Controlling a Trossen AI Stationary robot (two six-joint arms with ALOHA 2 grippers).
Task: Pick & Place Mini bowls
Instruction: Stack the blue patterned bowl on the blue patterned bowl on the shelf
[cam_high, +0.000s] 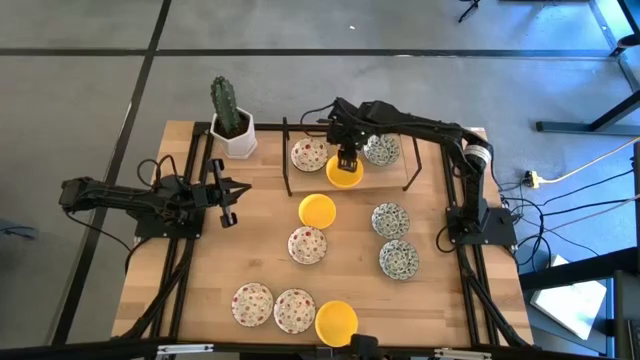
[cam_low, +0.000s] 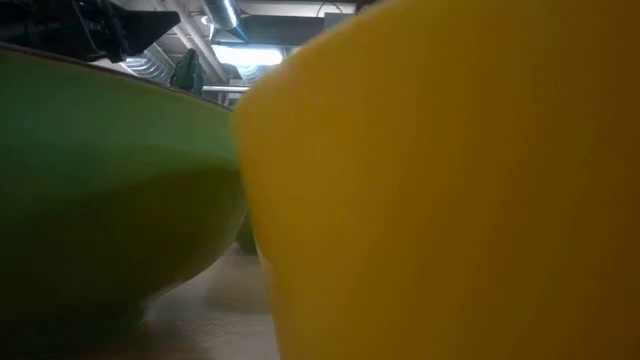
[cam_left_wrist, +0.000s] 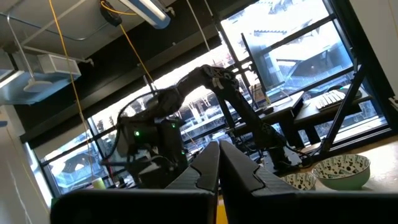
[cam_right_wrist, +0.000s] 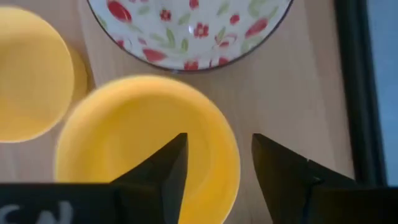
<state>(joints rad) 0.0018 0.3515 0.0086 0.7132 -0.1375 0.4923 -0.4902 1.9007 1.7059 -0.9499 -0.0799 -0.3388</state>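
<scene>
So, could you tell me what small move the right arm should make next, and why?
Probably lift straight up and away. The right end effector stands open above the yellow bowl, which sits on the wooden tray beside the red floral bowl, so the bowl looks released. The left end effector waits shut at the table's left.

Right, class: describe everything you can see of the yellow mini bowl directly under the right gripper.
The yellow mini bowl is small, round and shallow, plain glossy yellow inside and out, with no pattern. It sits upright and empty on the wooden tray at the table's far side, just to the right of a red-flowered bowl. The right gripper hangs above it with its jaws open astride the rim; whether it touches cannot be told.
</scene>
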